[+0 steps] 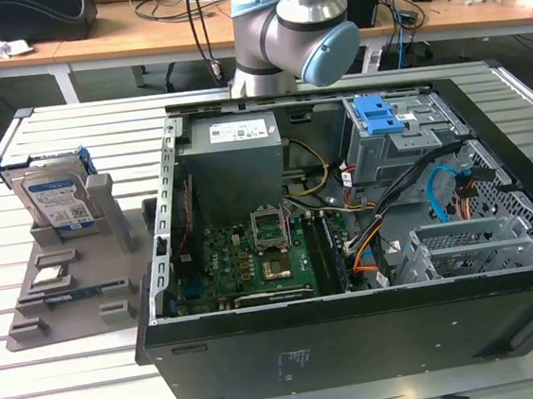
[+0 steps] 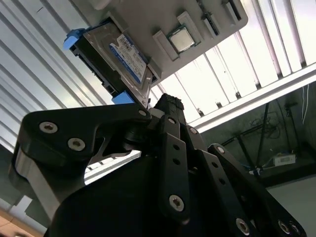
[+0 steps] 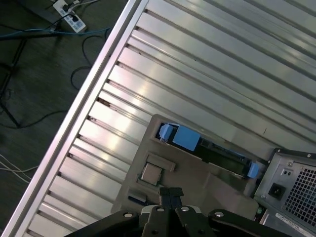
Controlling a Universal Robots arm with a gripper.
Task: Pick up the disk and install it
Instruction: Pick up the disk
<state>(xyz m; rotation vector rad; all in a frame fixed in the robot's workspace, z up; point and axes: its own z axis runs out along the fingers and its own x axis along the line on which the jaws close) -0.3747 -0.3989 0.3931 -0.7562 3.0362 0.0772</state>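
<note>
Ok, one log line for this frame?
disk: upright in grey holder, not picked up | gripper: clear of disk, jaws shut, empty

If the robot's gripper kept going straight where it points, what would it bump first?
Probably the grey holder tray, near the small square chip and just short of the disk. The gripper hangs above it; depth is hard to judge.

In the exterior view the arm [image 1: 296,25] is cut off by the top edge and the lower edge of the disk [image 1: 55,198] is hidden in the grey holder [image 1: 75,286], while in the second wrist view the gripper [image 2: 167,106] covers part of its blue frame.
</note>
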